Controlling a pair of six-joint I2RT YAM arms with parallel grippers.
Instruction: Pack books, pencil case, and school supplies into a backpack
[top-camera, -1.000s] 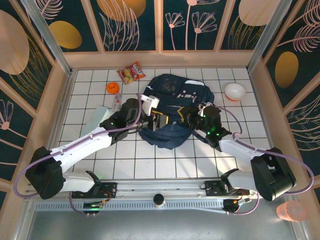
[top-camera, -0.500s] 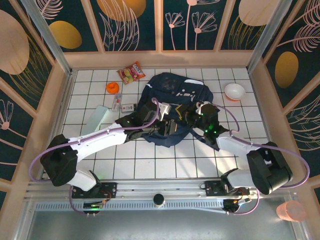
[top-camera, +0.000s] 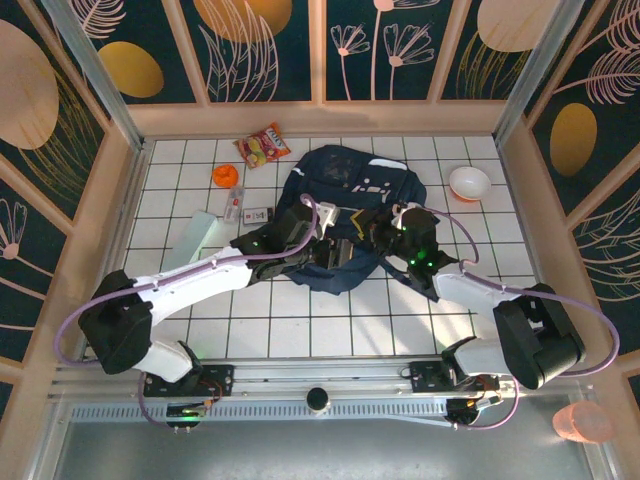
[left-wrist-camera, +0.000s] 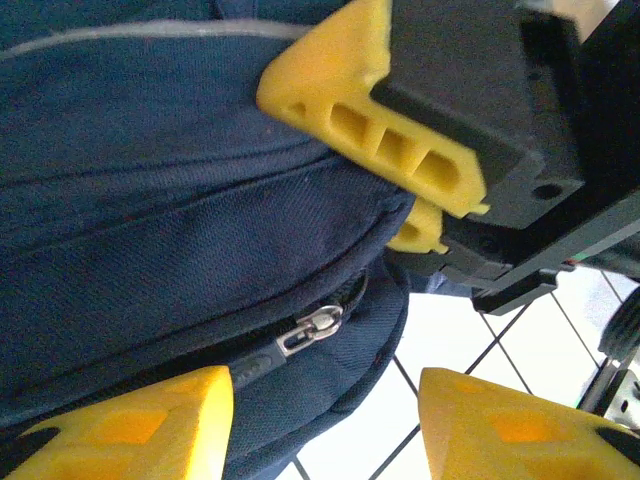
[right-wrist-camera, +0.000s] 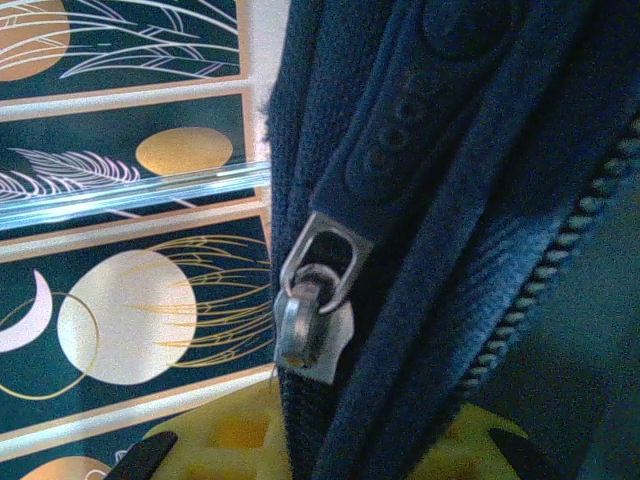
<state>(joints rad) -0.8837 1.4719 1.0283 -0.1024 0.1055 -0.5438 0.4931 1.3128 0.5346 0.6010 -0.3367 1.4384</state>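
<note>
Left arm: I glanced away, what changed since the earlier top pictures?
The left gripper came down a little over the backpack and opened slightly wider. The right gripper stayed clamped on the backpack fabric; the snack packet and bowl kept their places.

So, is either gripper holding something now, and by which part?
The right gripper pinches the backpack by its fabric edge beside the zipper; the left gripper stands open.

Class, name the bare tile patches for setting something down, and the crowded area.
Bare: near tiles between left arm and right arm, below the backpack; far-left corner beside the orange object. Crowded: left of the backpack, around the snack packet and grey-white gadget.
</note>
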